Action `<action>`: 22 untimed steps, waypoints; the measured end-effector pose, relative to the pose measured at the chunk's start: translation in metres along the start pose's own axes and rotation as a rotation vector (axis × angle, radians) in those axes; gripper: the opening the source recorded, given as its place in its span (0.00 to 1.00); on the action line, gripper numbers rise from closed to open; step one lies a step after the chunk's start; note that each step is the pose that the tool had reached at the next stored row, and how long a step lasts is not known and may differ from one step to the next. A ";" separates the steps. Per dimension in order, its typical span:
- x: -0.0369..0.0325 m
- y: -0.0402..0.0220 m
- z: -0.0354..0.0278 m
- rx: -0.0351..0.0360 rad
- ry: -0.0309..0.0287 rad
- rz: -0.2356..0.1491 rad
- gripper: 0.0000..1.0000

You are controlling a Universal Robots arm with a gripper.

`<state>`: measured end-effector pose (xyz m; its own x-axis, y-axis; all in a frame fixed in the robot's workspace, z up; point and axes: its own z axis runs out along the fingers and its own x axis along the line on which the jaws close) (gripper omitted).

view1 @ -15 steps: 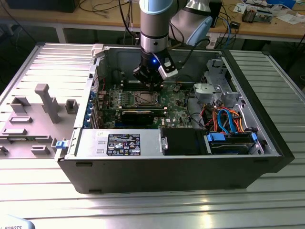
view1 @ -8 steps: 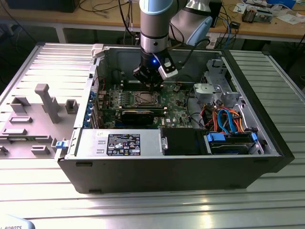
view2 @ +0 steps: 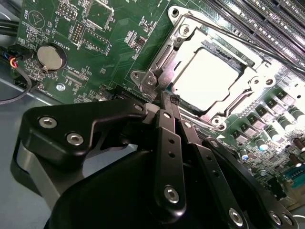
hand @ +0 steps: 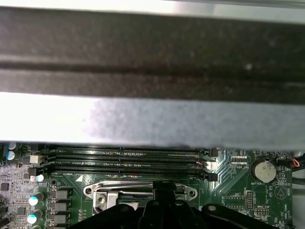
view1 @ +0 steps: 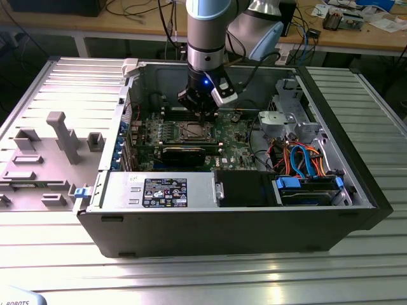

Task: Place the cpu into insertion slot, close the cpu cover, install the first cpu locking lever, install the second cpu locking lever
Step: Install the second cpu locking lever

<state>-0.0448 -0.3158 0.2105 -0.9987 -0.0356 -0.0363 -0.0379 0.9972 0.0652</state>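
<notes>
As seen in exterior view, my gripper (view1: 205,114) hangs over insertion slot (view1: 193,131) mid-motherboard (view1: 235,149).
Second wrist view: fingers (view2: 167,112) together, tips at cpu cover (view2: 200,114) corner; cover shut over cpu (view2: 209,76).
First wrist view: cover (hand: 138,190) beside memory slots (hand: 128,160).

Pale silver cpu (view2: 217,76); green board (view2: 119,33)

I work in an electronics lab: an opened computer case (view1: 254,210) lies on my ribbed metal table (view1: 203,273), and a wooden workbench (view1: 146,25) behind carries cables (view1: 130,7) and parts.
</notes>
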 end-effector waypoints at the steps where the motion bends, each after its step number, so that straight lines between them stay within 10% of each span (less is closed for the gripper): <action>1: 0.0000 -0.0004 0.0000 -0.0001 0.0000 0.000 0.11; 22: 0.0002 -0.0120 -0.0080 -0.0005 -0.0003 0.000 0.11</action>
<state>-0.0449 -0.3283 0.2177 -0.9987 -0.0353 -0.0366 -0.0377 0.9971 0.0657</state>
